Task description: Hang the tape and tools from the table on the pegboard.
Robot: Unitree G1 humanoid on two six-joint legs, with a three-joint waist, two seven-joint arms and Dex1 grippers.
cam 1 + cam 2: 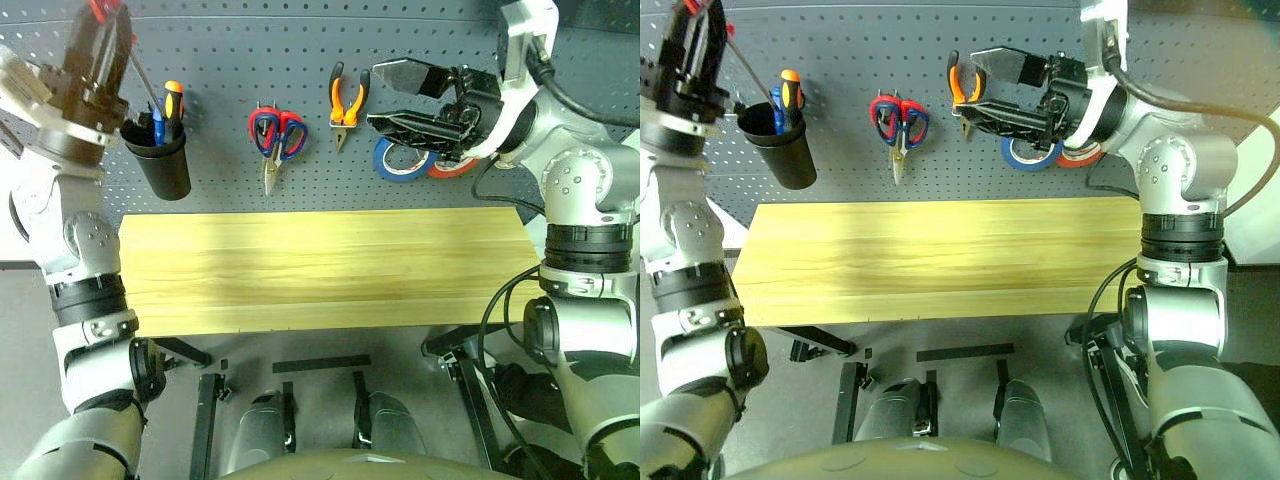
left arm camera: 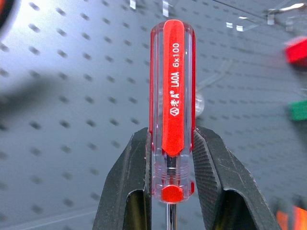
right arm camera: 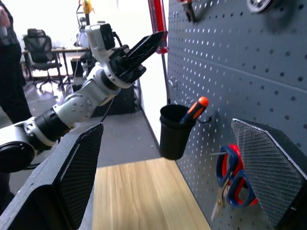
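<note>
My left gripper (image 1: 98, 45) is raised at the upper left, shut on the red-handled screwdriver (image 2: 172, 91). Its thin shaft (image 1: 145, 80) slants down towards the black cup. The pegboard (image 1: 250, 60) stands close behind it. My right gripper (image 1: 375, 97) is open and empty, pointing left in front of the board. The pliers (image 1: 347, 100) hang just left of it, and the blue tape (image 1: 398, 165) hangs just below, partly hidden. Red-and-blue-handled scissors (image 1: 267, 130) hang further left. The table (image 1: 320, 270) has a bare top.
A black cup (image 1: 160, 160) on the board holds an orange and a blue screwdriver. A red-orange roll (image 1: 455, 168) hangs beside the blue tape. A person (image 3: 9, 72) stands far off in the room.
</note>
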